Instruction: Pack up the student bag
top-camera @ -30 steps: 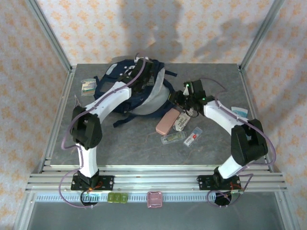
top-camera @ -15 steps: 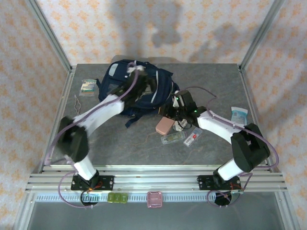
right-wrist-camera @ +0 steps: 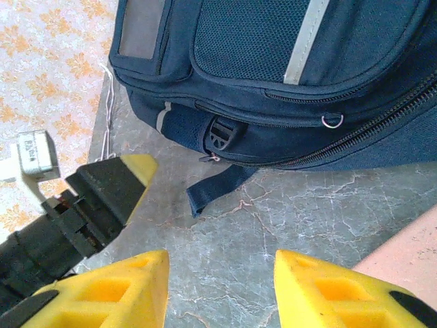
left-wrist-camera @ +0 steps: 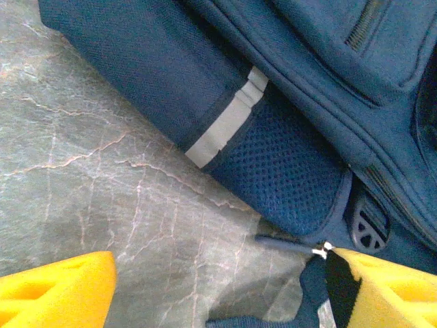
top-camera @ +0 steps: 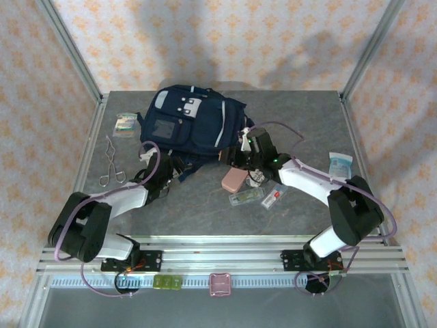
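We find the student bag (top-camera: 191, 126) lying flat toward the far side of the table (top-camera: 198, 215), front pockets up. On the near side of the bag the tabletop lies bare as far as the aluminium rail (top-camera: 225, 247), and that is the widest open stretch. Behind the bag only a narrow strip of table shows before the back wall.

To the bag's left a small packet (top-camera: 125, 124) lies just beside it, and metal tongs (top-camera: 112, 164) lie off its near-left corner, close to the table's edge. Off its near-right corner a pink case (top-camera: 233, 179) and two clear packets (top-camera: 246, 197) crowd together. A pale packet (top-camera: 340, 164) sits well to the bag's right, near that edge.

The left gripper (left-wrist-camera: 222, 266) hangs at the bag's near edge, its fingers spread wide over bare table and pinching nothing. A dark strap (left-wrist-camera: 338, 290) from the bag lies against one finger. The right gripper (right-wrist-camera: 222, 263) sits by the bag's near-right corner, its fingers parted over bare stone and holding nothing.

The surface is matt grey marble with pale veins. We see aluminium posts (top-camera: 78, 58) slanting up beyond the bag's far corners. The walls (top-camera: 205, 41) are papered cream with orange flowers.
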Robot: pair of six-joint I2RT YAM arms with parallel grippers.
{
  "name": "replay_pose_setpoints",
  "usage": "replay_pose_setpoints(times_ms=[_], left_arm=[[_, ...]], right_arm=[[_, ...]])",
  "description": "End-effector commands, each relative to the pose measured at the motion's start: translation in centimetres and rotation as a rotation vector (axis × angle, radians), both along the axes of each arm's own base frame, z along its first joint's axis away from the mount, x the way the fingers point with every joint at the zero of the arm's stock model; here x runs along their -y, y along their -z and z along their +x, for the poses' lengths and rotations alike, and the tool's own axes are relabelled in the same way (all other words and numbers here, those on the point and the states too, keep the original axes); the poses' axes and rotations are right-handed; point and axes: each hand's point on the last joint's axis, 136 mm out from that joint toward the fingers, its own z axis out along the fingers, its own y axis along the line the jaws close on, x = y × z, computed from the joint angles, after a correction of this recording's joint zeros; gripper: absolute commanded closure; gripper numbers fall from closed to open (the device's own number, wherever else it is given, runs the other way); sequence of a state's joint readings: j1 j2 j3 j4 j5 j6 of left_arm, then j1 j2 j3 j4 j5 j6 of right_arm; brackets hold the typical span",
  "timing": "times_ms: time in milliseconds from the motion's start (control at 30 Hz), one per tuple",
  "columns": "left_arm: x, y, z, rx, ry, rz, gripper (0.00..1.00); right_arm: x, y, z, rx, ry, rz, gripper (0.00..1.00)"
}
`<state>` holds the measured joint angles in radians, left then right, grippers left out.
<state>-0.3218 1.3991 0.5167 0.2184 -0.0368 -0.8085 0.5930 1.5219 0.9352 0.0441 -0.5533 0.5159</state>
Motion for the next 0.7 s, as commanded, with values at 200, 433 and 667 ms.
replay_pose_setpoints(times_ms=[200, 433, 667], left_arm=[[-1.0, -1.6, 4.4, 0.214, -0.099, -0.131, 0.18], [-1.0, 1.8, 6.4, 0.135, -0.098, -0.137, 0.25], [0.2, 2.5, 8.3, 0.116, -0.025, -0.239, 0.94]], right_arm=[[-0.3, -0.5, -0.4, 0.012, -0.004, 0.027, 0.57], [-0.3, -0.8, -0.2, 0.018, -0.001, 0.025, 0.57], [-0.9, 1.0, -0.8, -0.022, -0.028, 0.002, 0.59]])
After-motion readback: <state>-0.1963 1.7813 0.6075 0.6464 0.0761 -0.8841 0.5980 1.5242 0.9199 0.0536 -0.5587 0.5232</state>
